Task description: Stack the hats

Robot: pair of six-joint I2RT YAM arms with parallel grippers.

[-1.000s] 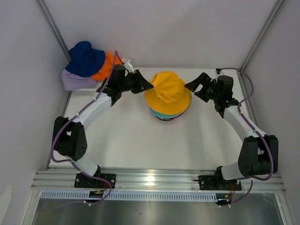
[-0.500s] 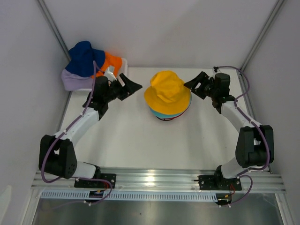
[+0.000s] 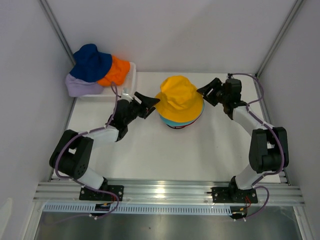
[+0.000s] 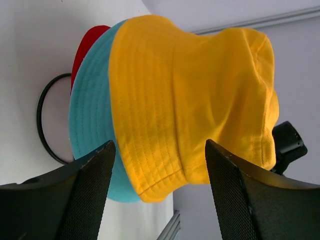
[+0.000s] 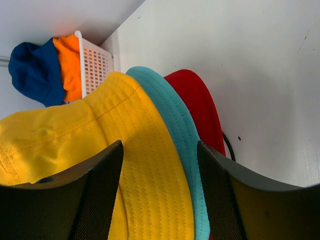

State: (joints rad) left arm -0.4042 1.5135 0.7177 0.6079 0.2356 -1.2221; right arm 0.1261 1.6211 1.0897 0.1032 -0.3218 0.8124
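Note:
Three hats sit stacked in the middle of the table: a yellow hat point(image 3: 179, 97) on top, a teal hat point(image 3: 173, 121) under it and a red hat point(image 3: 179, 127) at the bottom. My left gripper point(image 3: 150, 101) is open at the stack's left side. In its wrist view the yellow hat's point(image 4: 190, 95) brim hangs between the spread fingers point(image 4: 95, 185), unclamped. My right gripper point(image 3: 206, 91) is open at the right side, and the yellow hat's point(image 5: 145, 185) and teal hat's point(image 5: 185, 145) brims lie between its fingers. Navy point(image 3: 91, 62), orange point(image 3: 116, 71) and lavender point(image 3: 80, 87) hats are heaped at the back left.
The heap rests on a white lattice basket point(image 3: 132, 70) in the back-left corner. A black wire ring point(image 4: 42, 125) shows on the table under the stack. White walls close in on both sides and at the back.
The left gripper let go of the yellow brim, drew back to the left, then returned lower to the brim, open. The right gripper edged closer to the hat and its jaws narrowed.

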